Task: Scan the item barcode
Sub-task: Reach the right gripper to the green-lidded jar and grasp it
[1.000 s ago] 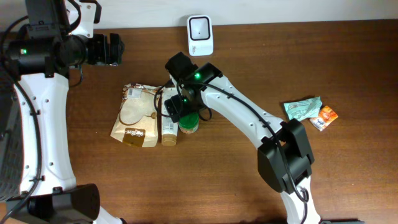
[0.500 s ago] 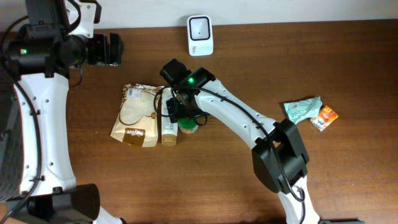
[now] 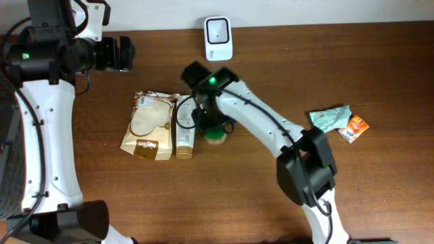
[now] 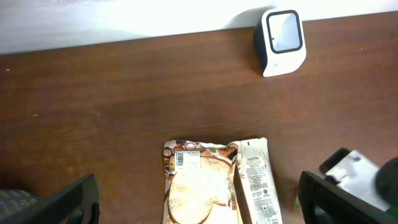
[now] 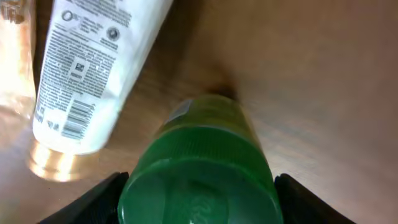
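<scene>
A green-lidded bottle (image 3: pixel 217 135) stands on the table beside a white tube (image 3: pixel 184 132). My right gripper (image 3: pixel 213 126) is over it, and in the right wrist view its dark fingers (image 5: pixel 102 196) press both sides of the green lid (image 5: pixel 199 174). The tube's printed barcode (image 5: pixel 73 118) faces up. A white barcode scanner (image 3: pixel 218 37) stands at the table's far edge, also visible in the left wrist view as the scanner (image 4: pixel 281 40). My left gripper (image 3: pixel 125 54) hangs open at the far left with nothing between its fingers (image 4: pixel 65 202).
A tan snack bag (image 3: pixel 149 125) lies left of the tube. At the right lie a teal packet (image 3: pixel 330 118) and a small orange packet (image 3: pixel 354 127). The right arm reaches across the middle of the table.
The right gripper has narrowed around the green lid and shifted slightly right. The bottle has moved right with it, away from the tube. The left arm has stayed still.
</scene>
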You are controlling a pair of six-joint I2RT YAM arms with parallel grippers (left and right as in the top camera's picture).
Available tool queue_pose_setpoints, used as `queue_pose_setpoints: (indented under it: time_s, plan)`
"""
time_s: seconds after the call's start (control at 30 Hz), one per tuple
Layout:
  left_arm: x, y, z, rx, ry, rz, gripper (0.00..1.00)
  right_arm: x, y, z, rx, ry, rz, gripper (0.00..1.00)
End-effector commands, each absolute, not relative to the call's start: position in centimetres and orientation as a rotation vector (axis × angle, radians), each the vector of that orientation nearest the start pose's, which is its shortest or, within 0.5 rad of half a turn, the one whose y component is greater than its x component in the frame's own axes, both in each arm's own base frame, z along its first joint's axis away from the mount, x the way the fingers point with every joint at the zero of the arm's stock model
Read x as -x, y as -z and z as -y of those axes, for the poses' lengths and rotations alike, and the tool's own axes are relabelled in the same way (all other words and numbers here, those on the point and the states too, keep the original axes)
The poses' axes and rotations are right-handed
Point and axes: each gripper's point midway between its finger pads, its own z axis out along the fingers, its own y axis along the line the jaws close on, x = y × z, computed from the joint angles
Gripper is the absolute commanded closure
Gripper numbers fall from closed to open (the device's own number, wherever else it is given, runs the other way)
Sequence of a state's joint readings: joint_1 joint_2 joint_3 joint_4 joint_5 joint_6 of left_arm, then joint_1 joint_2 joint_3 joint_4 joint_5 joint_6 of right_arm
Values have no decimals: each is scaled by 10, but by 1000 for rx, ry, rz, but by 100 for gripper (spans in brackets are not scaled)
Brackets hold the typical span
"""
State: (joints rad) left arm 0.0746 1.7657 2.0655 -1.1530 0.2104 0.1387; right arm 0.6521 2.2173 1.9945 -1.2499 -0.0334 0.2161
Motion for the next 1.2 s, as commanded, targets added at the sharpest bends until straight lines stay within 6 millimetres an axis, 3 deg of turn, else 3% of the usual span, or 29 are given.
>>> queue_pose_setpoints:
  time_s: [0.0,0.07,0.17,0.23,0.3,0.37,0.43,0.5,0.57,0.6,0.73,0.77,0.97,1.17]
  plan:
    - [-449,-321,3,-193,158,-2390,1,-372,-127,-263,1169,-79,-2738,34]
    - [-449,-321,3,-193,159,-2390,1,-372,-123,-257,1367,-69,-2662,34]
    - [-449,-321,3,-193,158,-2390,1,-362,-118,-264,1752,-156,-2438,18]
    - [-449,-321,3,-193,159,-2391,1,-355,-119,-271,1916,-225,-2301,16]
    - [-449,-321,3,-193,158,-2390,1,-346,-120,-276,2034,-300,-2189,15]
    - [-449,-321,3,-193,159,-2391,1,-348,-120,-277,2043,-299,-2166,15]
    - [-449,-321,3,-194,159,-2391,1,-358,-121,-277,1909,-281,-2260,2]
    - [-449,-321,3,-193,159,-2391,1,-397,-124,-265,1349,-182,-2555,2]
    - [-449,-321,3,-193,159,-2391,1,-414,-125,-251,939,-219,-2717,2]
    - [-449,-321,3,-193,159,-2390,1,-417,-125,-245,884,-237,-2737,2]
    - [-449,-321,3,-193,158,-2390,1,-423,-115,-235,850,-265,-2772,1]
    - [-449,-321,3,-193,158,-2390,1,-421,-109,-235,854,-255,-2789,5]
    - [-449,-321,3,-193,158,-2390,1,-403,-100,-257,867,-251,-2831,6]
    - [-449,-321,3,-193,159,-2391,1,-384,-82,-252,782,-140,-2950,6]
